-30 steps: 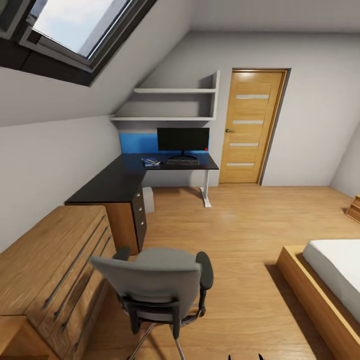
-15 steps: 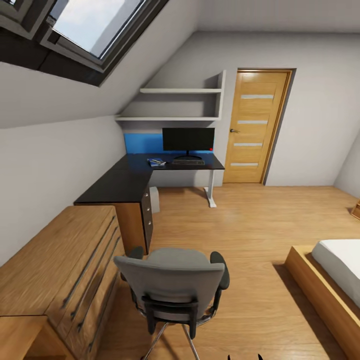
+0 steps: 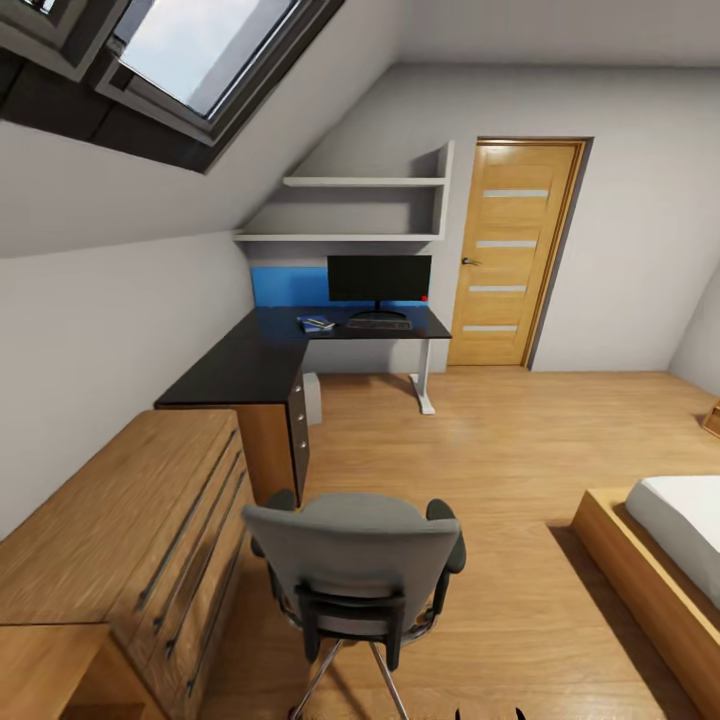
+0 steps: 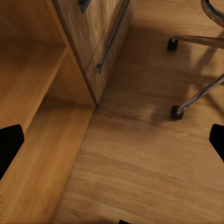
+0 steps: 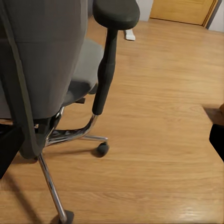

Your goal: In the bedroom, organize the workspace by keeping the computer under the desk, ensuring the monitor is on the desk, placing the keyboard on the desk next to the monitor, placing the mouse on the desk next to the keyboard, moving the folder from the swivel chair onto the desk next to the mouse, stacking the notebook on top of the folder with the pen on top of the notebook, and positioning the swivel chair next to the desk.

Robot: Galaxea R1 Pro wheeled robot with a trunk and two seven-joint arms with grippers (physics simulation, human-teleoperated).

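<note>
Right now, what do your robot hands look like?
You can just see bits. The left gripper has plain black fingertips with rounded corners, poking in at the picture's sides. The right gripper has matching black fingertips. No cables or markings show.

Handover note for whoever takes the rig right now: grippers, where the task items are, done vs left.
Grippers: both hold nothing; whether open or shut can't be told.
Swivel chair stands close ahead, back toward the robot, well away from the desk.
On the desk: monitor, keyboard, folder with something small on top; too far to identify.
Computer is under the desk.
Left: move the chair next to the desk; check mouse, notebook, pen up close.
</note>
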